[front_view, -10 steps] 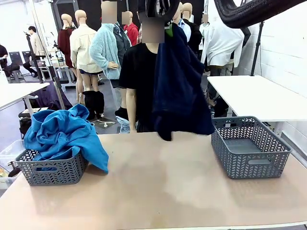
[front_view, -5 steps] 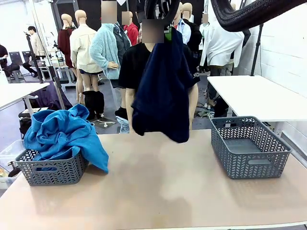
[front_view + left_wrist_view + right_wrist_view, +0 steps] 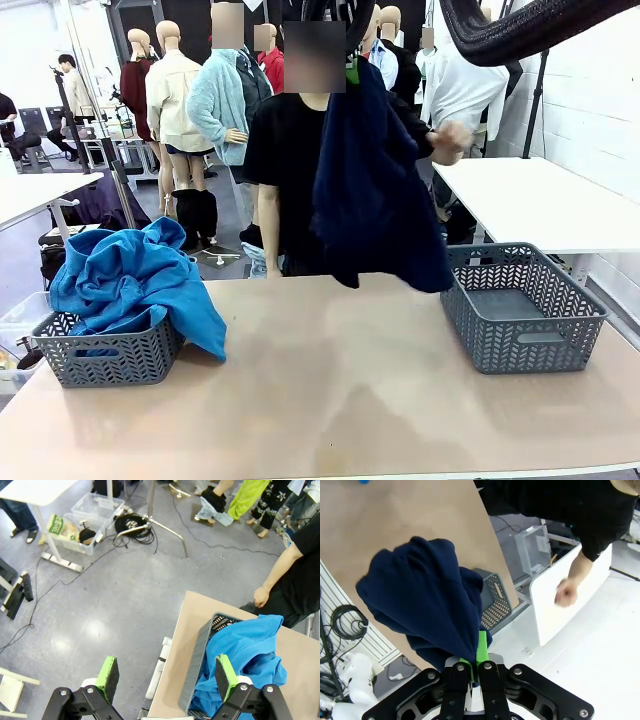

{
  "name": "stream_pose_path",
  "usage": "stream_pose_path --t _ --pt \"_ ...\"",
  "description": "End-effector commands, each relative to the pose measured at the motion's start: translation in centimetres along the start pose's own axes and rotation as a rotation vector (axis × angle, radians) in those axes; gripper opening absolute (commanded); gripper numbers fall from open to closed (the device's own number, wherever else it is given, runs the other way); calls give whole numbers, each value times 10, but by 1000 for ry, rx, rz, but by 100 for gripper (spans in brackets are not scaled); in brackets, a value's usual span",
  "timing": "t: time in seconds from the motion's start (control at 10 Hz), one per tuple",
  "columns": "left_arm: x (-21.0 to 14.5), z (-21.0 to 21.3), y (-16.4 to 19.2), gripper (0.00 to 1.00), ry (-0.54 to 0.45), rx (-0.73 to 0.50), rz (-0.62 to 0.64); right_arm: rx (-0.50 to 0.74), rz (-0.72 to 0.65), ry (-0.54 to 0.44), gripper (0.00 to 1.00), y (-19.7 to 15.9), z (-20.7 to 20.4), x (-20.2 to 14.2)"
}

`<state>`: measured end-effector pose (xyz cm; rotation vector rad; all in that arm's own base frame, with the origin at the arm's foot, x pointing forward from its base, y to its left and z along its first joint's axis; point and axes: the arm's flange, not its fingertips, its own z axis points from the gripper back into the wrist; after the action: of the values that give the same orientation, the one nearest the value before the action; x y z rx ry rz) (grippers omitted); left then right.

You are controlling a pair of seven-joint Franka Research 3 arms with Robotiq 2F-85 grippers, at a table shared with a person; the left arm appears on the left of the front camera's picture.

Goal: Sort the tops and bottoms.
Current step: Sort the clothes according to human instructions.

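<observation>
Right gripper (image 3: 476, 672): we see its green pads pinched tight on a fold of the dark navy, almost black fabric garment (image 3: 375, 190), which hangs high over the far middle of the table (image 3: 330, 390).
Left gripper (image 3: 167, 677): jaws spread wide, holding nothing, above the table's left edge.
Garment position: its lower hem dangles at the left edge of the empty grey woven plastic basket (image 3: 525, 305) on the right.
Blue tops (image 3: 135, 280): bright blue soft fabric heaped in the grey basket on the left (image 3: 105, 355), spilling over its right rim.
Step in hand: we judge the bottoms are being carried to the right basket.
Next move: travel right, lower over the basket, then release.
Views: the right wrist view shows the clamped fold and the person's fist (image 3: 565, 591); the front view shows the hem's corner overlapping the basket's left edge.
</observation>
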<state>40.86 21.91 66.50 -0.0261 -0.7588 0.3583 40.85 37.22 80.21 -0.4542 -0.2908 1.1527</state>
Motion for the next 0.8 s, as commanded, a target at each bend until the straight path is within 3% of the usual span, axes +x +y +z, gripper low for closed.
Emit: stream_pose_path --t 0.0,0.7 --pt "0 0 1 100 -2 3 -2 -4 -2 0 0 0 2 -3" --pt "0 0 1 100 -2 3 -2 -4 -2 0 0 0 2 -3"
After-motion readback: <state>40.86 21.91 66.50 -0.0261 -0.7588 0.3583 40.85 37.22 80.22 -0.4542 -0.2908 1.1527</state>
